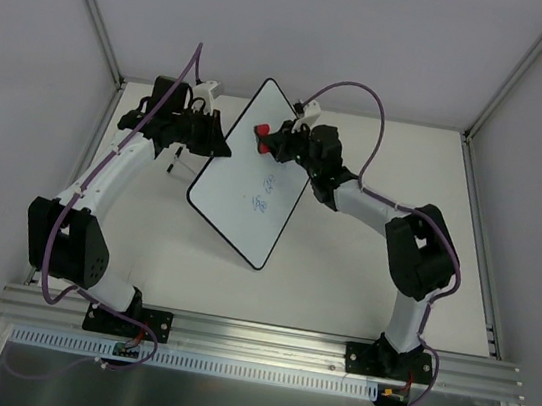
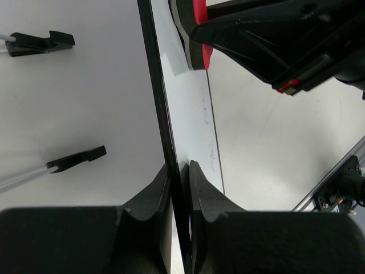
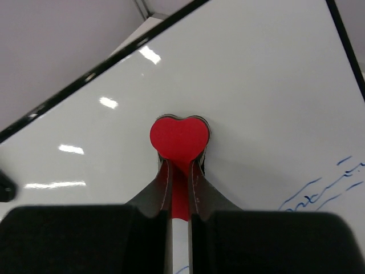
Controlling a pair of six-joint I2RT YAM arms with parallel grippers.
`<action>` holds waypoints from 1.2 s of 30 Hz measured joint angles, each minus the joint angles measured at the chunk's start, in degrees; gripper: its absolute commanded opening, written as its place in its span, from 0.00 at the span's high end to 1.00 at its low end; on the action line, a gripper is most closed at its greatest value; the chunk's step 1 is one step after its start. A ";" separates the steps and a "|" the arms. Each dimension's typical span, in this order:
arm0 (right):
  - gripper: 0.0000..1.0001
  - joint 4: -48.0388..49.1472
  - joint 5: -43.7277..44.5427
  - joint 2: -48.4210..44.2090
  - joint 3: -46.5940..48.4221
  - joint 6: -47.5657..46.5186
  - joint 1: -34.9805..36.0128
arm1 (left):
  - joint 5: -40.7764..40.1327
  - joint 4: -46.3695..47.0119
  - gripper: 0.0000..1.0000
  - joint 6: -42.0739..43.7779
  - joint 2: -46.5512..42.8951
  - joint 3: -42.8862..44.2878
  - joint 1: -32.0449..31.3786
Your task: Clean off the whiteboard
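- While the left gripper (image 1: 221, 150) is clamped on the left rim of the whiteboard (image 1: 240, 173), the board sits at a slant over the middle of the table (image 1: 360, 286), between the two arms.
- Seen from the left wrist, the left gripper (image 2: 178, 169) has one finger on each side of the thin black rim, pinching the whiteboard (image 2: 183, 100) edge-on.
- Whether the board's near corner rests on the table cannot be told from above.
- The right gripper (image 1: 266, 140) is clenched on a red eraser (image 1: 260, 132) at the upper part of the board.
- From the right wrist, the right gripper (image 3: 179, 164) has its fingers tight on the narrow waist of the red eraser (image 3: 178, 137), whose rounded, heart-like end lies against the white face of the whiteboard (image 3: 256, 85).
- Blue handwriting (image 1: 264, 193) sits near the middle of the board, below the eraser and apart from it.
- In the right wrist view the blue handwriting (image 3: 319, 191) lies to the lower right of the eraser.
- Two small black clips (image 2: 77, 160) show left of the rim in the left wrist view.
- The red eraser (image 2: 199, 17) and the right gripper (image 2: 274, 40) appear on the other side of the rim, against the board's written face.
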 measured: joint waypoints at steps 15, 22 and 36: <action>1.00 12.70 -1.33 -9.20 -19.28 5.68 9.22 | -2.16 -2.25 1.00 -1.16 3.10 2.23 -0.35; 1.00 23.10 1.60 -10.56 -34.05 12.85 4.79 | -2.38 -2.29 1.00 -2.16 3.96 3.98 -1.25; 1.00 24.94 8.66 -7.23 -38.93 16.52 -0.90 | -1.40 -1.25 1.00 -2.36 3.17 4.59 -2.12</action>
